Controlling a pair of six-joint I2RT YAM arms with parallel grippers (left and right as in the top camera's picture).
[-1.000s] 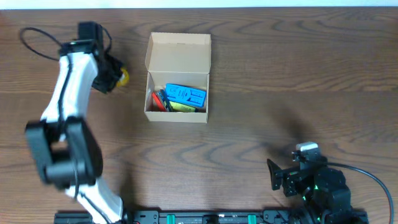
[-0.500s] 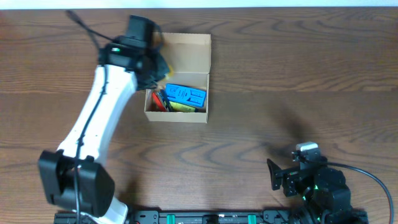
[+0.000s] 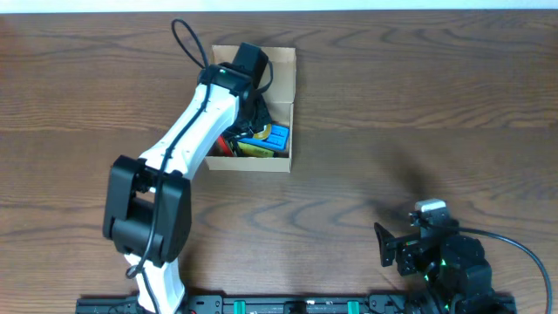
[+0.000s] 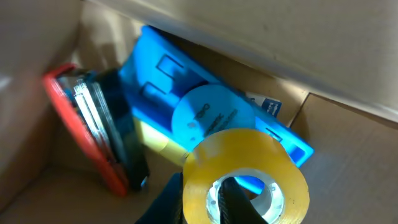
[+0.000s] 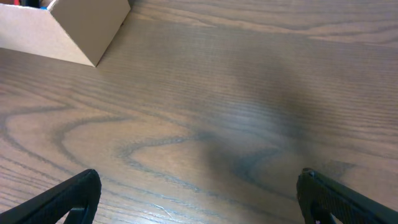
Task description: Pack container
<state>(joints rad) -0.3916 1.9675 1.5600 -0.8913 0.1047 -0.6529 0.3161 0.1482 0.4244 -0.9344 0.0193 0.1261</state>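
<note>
The container (image 3: 281, 70) is a plain tan cardboard box standing open at the far middle of the wood-grain table (image 3: 418, 105), its hinged flap lid raised at the far side and its inside as bare and brown as its outside. From the right wrist view only one outer corner of it (image 5: 68, 31) shows, at the upper left. Inside lies a flat bright-blue plastic case (image 4: 186, 93) set slantwise against a wall, with a pale yellow thing (image 4: 155, 137) partly under it and a red-rimmed, black-edged object (image 4: 81, 137) on edge beside it. The white left arm (image 3: 187, 144) reaches across the box's left half from above and hides that part of the inside in the overhead view. The left claw (image 4: 199, 202) is inside the box, clamped on the wall of a yellow tape roll (image 4: 245, 168), one finger through the core, the roll above the blue case and blocking the wrist view of the case's lower end. The right claw (image 5: 199, 186) sits spread wide with nothing in it, low over bare table at the near right, well apart from the box.
</note>
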